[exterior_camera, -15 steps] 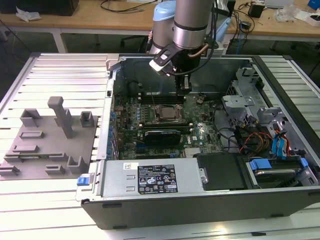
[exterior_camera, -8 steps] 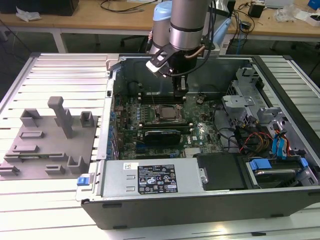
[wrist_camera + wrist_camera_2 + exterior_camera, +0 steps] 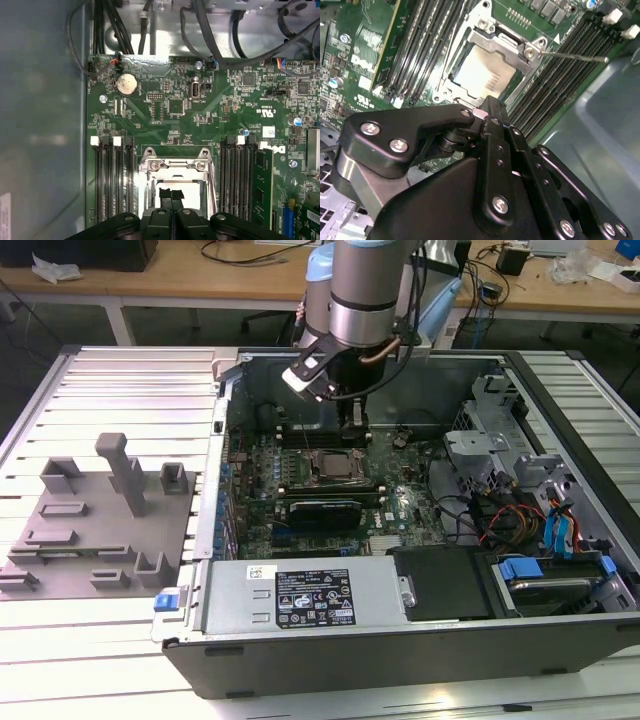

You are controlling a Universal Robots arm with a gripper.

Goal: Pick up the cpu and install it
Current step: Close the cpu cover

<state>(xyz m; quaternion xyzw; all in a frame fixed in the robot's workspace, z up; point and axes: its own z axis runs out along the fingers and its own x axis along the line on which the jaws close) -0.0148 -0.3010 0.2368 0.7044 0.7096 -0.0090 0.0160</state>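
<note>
The cpu (image 3: 482, 75) lies flat in the motherboard socket (image 3: 335, 466), its silvery-white top framed by the open metal socket bracket (image 3: 175, 162). My gripper (image 3: 350, 427) hangs inside the open computer case, right over the socket. In both wrist views its two black fingertips (image 3: 165, 193) are pressed together with nothing between them. The gripper (image 3: 490, 104) stands at one edge of the cpu, close above it; I cannot tell whether it touches. In the first wrist view the fingertips cover part of the cpu (image 3: 187, 187).
Memory slots (image 3: 112, 175) flank the socket on both sides. A thin socket lever (image 3: 575, 56) sticks out sideways. A black card (image 3: 325, 512) and the power supply (image 3: 300, 600) lie nearer the case front. Drive cages and cables (image 3: 500, 480) fill the exterior view's right; a grey fixture plate (image 3: 90, 530) sits outside at its left.
</note>
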